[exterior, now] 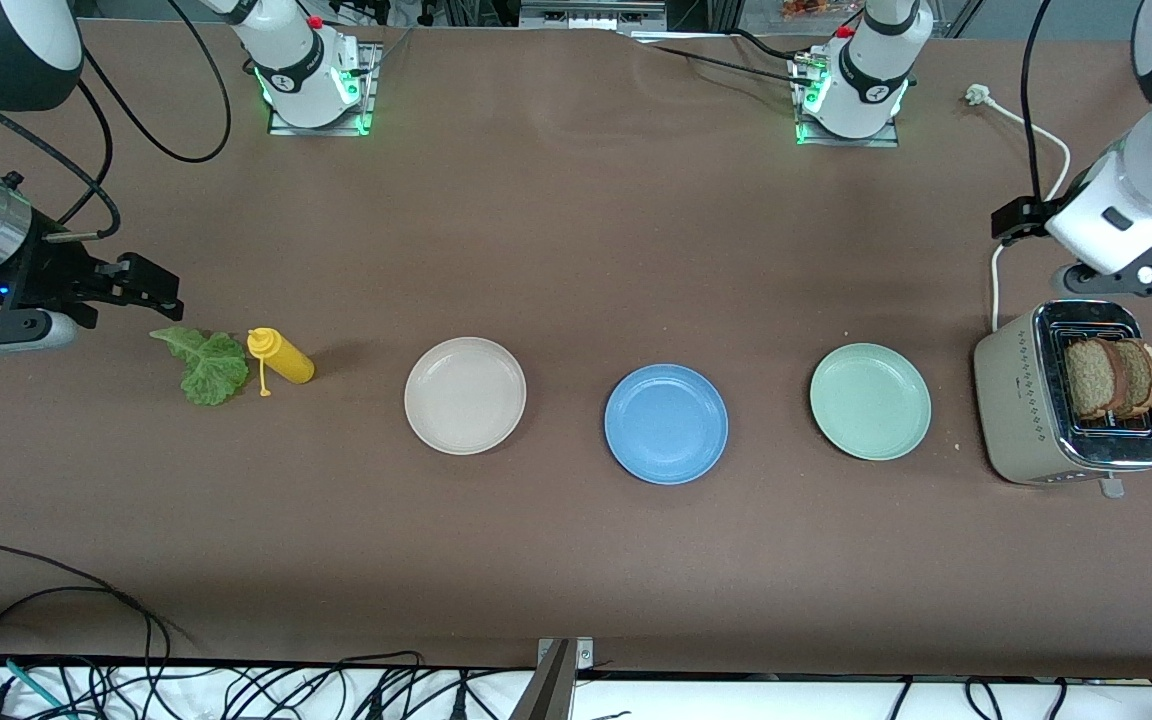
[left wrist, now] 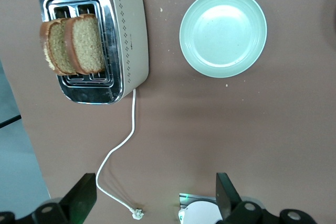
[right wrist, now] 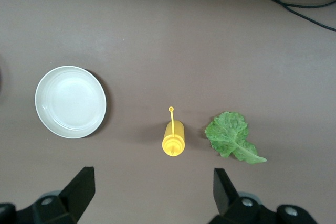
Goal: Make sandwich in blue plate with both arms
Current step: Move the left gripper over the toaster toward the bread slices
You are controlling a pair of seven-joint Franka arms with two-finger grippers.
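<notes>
The blue plate (exterior: 666,424) sits bare at mid-table, between a cream-white plate (exterior: 465,395) toward the right arm's end and a mint-green plate (exterior: 870,401) toward the left arm's end. Two brown bread slices (exterior: 1113,377) stand upright in a toaster (exterior: 1021,410) just beside the green plate, while a lettuce leaf (exterior: 204,364) lies beside an upright yellow squeeze bottle (exterior: 281,357). The left gripper (left wrist: 156,195) hangs open near the toaster; the right gripper (right wrist: 152,191) hangs open near the lettuce.
</notes>
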